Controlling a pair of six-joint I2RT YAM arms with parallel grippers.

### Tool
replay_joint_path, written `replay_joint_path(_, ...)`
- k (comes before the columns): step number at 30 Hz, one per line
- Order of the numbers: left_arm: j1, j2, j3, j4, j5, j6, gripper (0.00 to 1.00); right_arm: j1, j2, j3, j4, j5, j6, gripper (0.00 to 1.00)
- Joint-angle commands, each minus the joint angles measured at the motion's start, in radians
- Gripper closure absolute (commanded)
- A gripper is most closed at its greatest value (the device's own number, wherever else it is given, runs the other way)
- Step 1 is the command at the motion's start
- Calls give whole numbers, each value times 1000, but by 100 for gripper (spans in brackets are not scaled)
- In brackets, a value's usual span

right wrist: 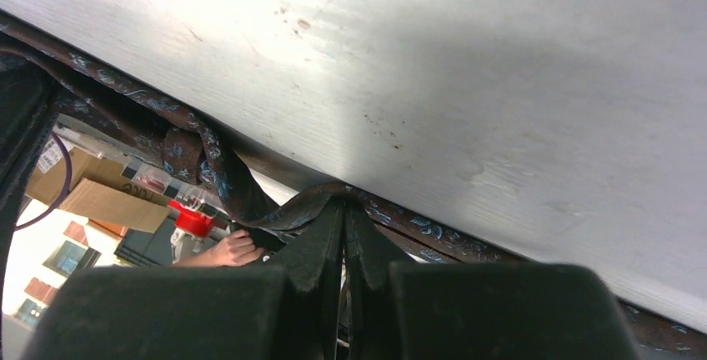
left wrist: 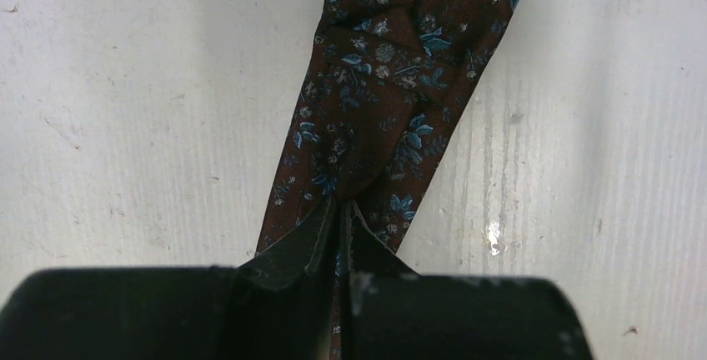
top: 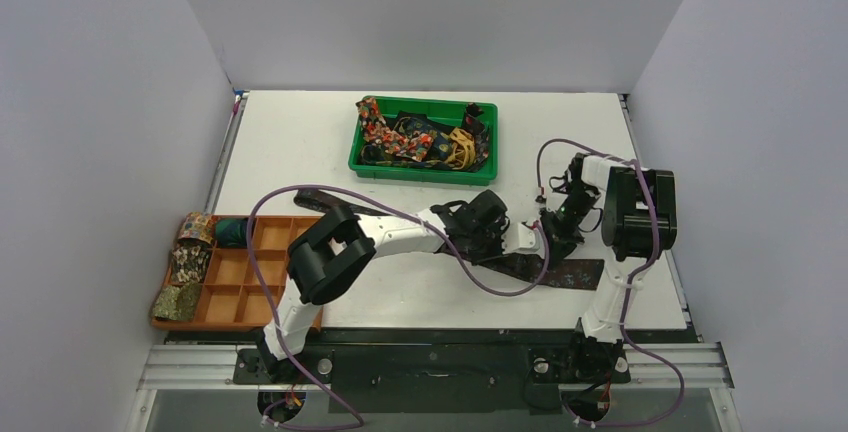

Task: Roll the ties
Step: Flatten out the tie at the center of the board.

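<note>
Down at the near side of the table [top: 450,297], the brown tie [left wrist: 383,102] with its small blue flowers lies stretched across the white surface. From above it runs from behind the left arm out to its wide end near the right arm's base.

The left gripper [left wrist: 338,218] is pointing down at the table with its jaws pinched fully together. A ridge of the brown tie is caught between the fingertips. Beyond the pinch the fabric fans out flat, with a crosswise fold showing further up.

Just beside it, the right gripper [right wrist: 343,218] is also clamped tight. It has a fold of the same tie, and the fabric bunches and twists away to one side along the table edge. In the overhead view the two grippers sit close together over the middle of the tie.

Over on the near left is the orange tray [top: 265,224], a grid of small compartments. The rolled ties [top: 188,252] are tucked into its leftmost cells.

At the far side sits the green bin [top: 420,167], well apart from the grippers. The loose ties [top: 415,137] are heaped in it in a tangle of red floral, dark and yellow.
</note>
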Motion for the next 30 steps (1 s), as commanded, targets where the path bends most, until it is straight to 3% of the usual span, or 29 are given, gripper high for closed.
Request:
replay_joint_path(1, -4, 32, 56, -50, -25, -51, 100, -3, -55, 53, 64, 0, -41, 96)
replay_joint_path(6, 1, 39, 33, -42, -38, -58, 100, -17, -157, 77, -6, -117, -99, 80)
replay_joint_path(11, 2, 55, 56, -61, -39, -74, 100, -16, -152, 70, -87, -256, -160, 80)
replay_joint_path(15, 2, 58, 58, -65, -36, -76, 100, -5, -98, 27, -100, -351, -169, 85)
replay_joint_path(30, 2, 58, 57, -67, -36, -80, 100, 14, -47, -85, 119, -251, -38, 84)
